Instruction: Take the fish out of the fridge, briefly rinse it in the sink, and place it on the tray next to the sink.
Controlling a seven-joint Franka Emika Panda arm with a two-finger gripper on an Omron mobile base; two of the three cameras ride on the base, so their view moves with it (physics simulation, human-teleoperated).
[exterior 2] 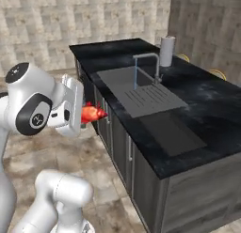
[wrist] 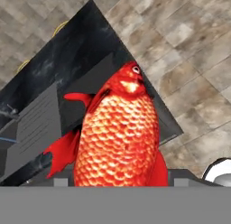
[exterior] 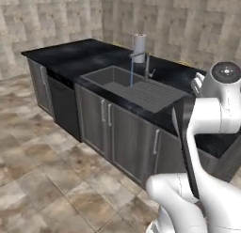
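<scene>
A bright red fish (exterior 2: 94, 113) (wrist: 119, 137) with scaled sides is held in my gripper (exterior 2: 87, 113), which is shut on it; its head points away from the hand. I hold it in the air in front of the counter, left of the cabinet fronts and short of the sink (exterior 2: 117, 77) (exterior: 110, 76). A thin blue stream of water (exterior 2: 136, 77) falls from the faucet (exterior 2: 148, 62) (exterior: 140, 56) into the basin. A flat dark tray (exterior 2: 174, 132) lies on the counter just beyond the ribbed drainboard (exterior 2: 153, 99). The fridge is out of view.
A black counter (exterior 2: 212, 100) runs over grey cabinets with handles (exterior: 106, 112). A paper towel roll (exterior 2: 167, 50) (exterior: 139, 41) stands behind the faucet. Tiled floor (exterior: 42, 175) lies open in front of the cabinets. Stone walls close the back.
</scene>
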